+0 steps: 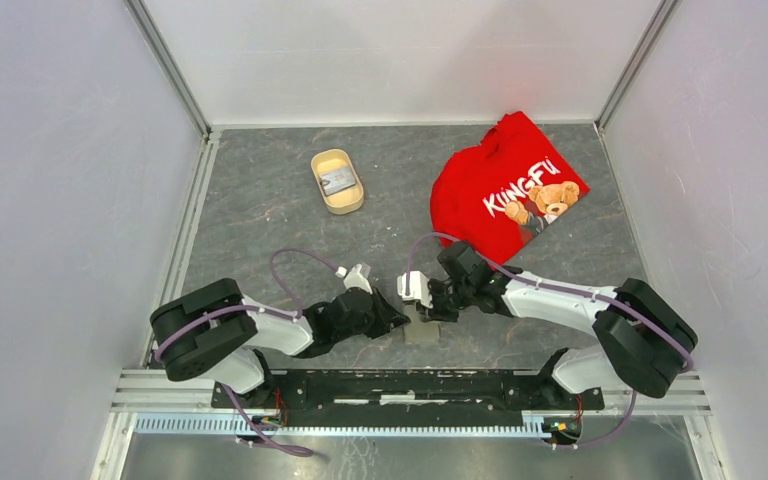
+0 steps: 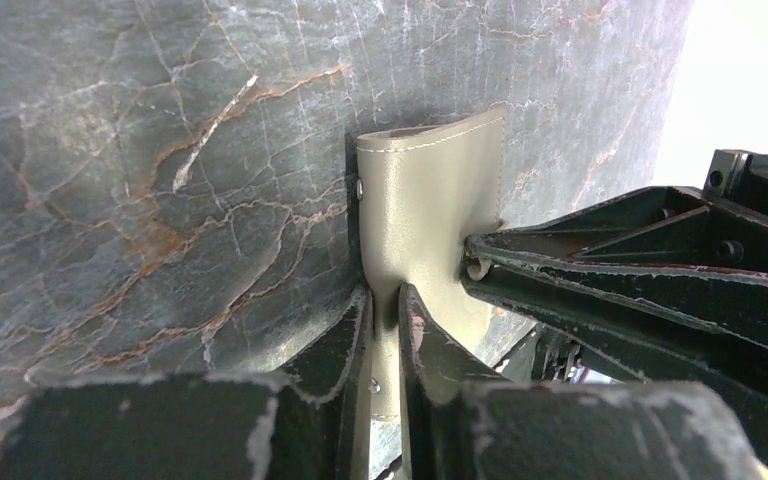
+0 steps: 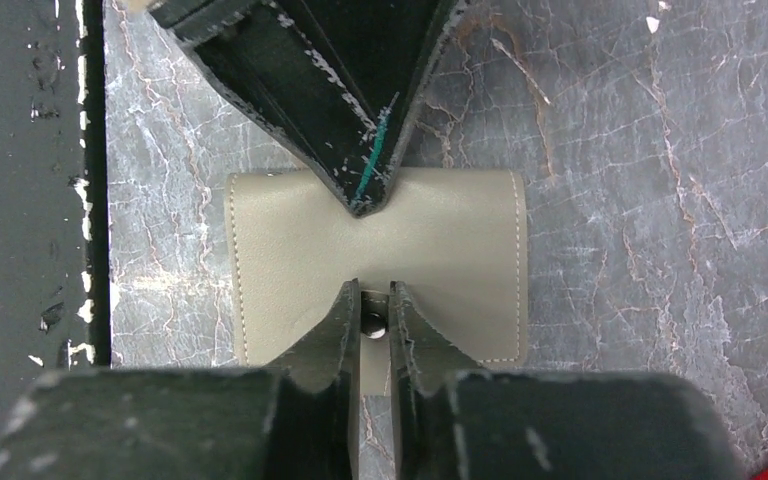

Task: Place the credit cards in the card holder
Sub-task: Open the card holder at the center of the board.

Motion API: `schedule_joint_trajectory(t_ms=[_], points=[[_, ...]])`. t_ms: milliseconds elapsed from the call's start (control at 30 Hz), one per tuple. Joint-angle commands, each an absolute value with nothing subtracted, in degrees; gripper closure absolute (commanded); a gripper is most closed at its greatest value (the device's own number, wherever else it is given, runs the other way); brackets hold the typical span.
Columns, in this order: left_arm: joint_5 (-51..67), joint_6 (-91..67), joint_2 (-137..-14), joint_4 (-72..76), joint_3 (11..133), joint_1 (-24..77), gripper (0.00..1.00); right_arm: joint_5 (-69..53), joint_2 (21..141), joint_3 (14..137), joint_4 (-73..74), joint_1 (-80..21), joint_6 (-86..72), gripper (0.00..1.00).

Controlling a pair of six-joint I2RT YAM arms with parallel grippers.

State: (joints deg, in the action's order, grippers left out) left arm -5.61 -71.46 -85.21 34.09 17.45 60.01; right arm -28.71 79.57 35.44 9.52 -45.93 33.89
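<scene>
The card holder [image 3: 450, 240] [image 1: 422, 335], a closed flat grey-beige wallet with a snap tab, lies near the table's front edge between both grippers. My left gripper [image 2: 385, 300] is shut on one edge of the card holder [image 2: 430, 200]; its fingertips [image 3: 362, 200] pinch the far edge in the right wrist view. My right gripper [image 3: 370, 298] is shut on the snap tab at the opposite edge. In the top view the left gripper [image 1: 400, 318] and right gripper [image 1: 422, 305] meet over it. A small grey-white flat thing [image 1: 338, 180], likely the credit cards, lies in the beige tray.
The beige oval tray [image 1: 317, 165] stands at the back, left of centre. A red shirt [image 1: 505, 190] lies at the back right. The black mounting rail [image 1: 410, 385] runs just in front of the card holder, also in the right wrist view [image 3: 30, 200].
</scene>
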Motion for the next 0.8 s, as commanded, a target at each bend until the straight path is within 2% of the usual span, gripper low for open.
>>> schedule_joint_trajectory(t_ms=[0,67,300,500,667,767], points=[[-6.0,-72.3,-84.2,30.8,15.3,60.7,0.98,-26.6,78.6,36.2,11.6,-43.7,37.0,0.93],[-6.3,-72.5,-84.4,30.8,15.2,60.7,0.98,-29.5,77.1,36.3,12.3,-42.5,37.5,1.0],[-7.6,-73.5,-85.4,32.0,15.1,60.7,0.98,-38.6,70.8,35.3,14.3,-34.3,40.1,1.0],[-6.2,-68.6,-83.8,34.9,16.8,59.5,0.95,-29.5,70.7,33.0,17.1,-31.4,45.3,1.0],[-0.5,-64.0,-78.2,35.2,17.3,54.7,0.66,-31.4,74.7,35.5,17.6,-29.9,40.9,0.98],[2.2,-62.1,-73.6,32.6,17.4,53.7,0.43,-38.9,75.7,36.7,18.0,-28.1,38.1,0.99]])
